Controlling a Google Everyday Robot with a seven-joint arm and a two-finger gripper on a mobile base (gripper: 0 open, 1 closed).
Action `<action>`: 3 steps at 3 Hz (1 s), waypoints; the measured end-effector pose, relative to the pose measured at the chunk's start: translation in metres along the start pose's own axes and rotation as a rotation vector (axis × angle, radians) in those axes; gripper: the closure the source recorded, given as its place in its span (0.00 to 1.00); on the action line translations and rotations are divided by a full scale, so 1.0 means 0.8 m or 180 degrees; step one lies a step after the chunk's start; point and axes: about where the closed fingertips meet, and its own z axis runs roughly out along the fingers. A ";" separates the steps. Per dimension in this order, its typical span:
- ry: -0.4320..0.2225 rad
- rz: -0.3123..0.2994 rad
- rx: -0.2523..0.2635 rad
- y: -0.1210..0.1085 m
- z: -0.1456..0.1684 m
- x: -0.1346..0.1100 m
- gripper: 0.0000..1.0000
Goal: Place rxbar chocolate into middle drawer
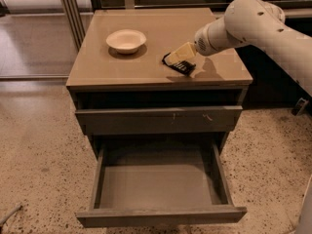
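Observation:
The rxbar chocolate [181, 67], a small flat black bar with white lines, lies on the tan cabinet top [146, 33], right of centre near the front edge. My gripper [177, 56], pale yellow at the end of the white arm [253, 21], reaches in from the right. It sits right over the bar's far end and covers part of it. Whether it touches the bar I cannot tell. The middle drawer [156, 186] is pulled out wide below the cabinet front, with a smooth grey inside and nothing in it.
A white bowl [126, 40] stands on the cabinet top, left of the bar. A shut grey drawer front [158, 119] with small pale scratches sits above the open drawer. Speckled floor surrounds the cabinet; metal poles [73, 9] stand at back left.

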 end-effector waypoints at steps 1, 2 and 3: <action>0.0074 -0.0001 -0.0114 0.004 0.020 -0.001 0.00; 0.0145 -0.0001 -0.0219 0.009 0.037 -0.001 0.00; 0.0205 0.0020 -0.0322 0.014 0.055 0.003 0.00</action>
